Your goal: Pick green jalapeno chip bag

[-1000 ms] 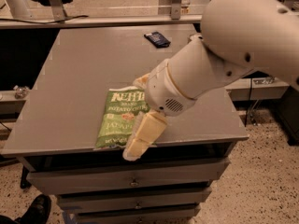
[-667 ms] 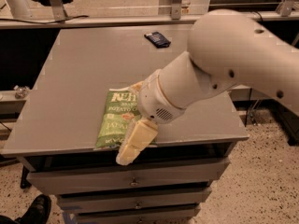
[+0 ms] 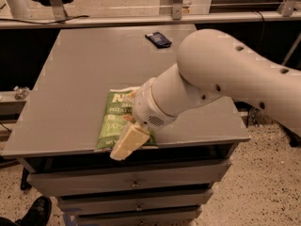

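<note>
The green jalapeno chip bag (image 3: 112, 119) lies flat on the grey table (image 3: 70, 79) near its front edge, with white lettering on top. Its right half is hidden by my arm. My cream-coloured gripper (image 3: 125, 145) is low over the bag's near right corner, reaching to the table's front edge. The white wrist (image 3: 155, 105) covers the bag's right side. I cannot tell whether the gripper touches or holds the bag.
A small dark blue packet (image 3: 158, 39) lies at the far side of the table. Drawers (image 3: 131, 180) sit under the tabletop. A metal rail (image 3: 141, 20) runs behind the table. A dark shoe (image 3: 35, 211) is on the floor at the lower left.
My arm has swung left and lower over the bag, covering more of its right side. The gripper has moved left along the table's front edge. The bag has not moved.
</note>
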### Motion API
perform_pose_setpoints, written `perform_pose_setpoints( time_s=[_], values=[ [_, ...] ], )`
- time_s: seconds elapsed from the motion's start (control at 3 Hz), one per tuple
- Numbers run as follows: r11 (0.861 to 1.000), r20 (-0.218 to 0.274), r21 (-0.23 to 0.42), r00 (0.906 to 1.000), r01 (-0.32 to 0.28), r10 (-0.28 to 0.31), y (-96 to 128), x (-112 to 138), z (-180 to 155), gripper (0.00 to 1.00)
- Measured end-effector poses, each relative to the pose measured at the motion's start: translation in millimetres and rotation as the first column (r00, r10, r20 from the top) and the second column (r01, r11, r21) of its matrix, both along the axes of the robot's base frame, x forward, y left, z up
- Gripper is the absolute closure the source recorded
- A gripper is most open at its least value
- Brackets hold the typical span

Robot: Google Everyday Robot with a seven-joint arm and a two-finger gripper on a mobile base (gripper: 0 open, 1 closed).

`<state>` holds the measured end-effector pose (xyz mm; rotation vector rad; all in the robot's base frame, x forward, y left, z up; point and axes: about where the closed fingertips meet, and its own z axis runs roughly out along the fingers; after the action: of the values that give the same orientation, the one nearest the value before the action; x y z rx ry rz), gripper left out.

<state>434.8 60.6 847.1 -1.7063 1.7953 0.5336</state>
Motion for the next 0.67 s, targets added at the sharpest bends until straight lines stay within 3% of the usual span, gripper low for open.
perform_pose_setpoints(
  time_s=[0.67],
  values=[
    [1.0, 0.008, -0.018, 1.0, 0.004, -0.004, 0.7, -2.6, -12.6, 0.64]
  ],
)
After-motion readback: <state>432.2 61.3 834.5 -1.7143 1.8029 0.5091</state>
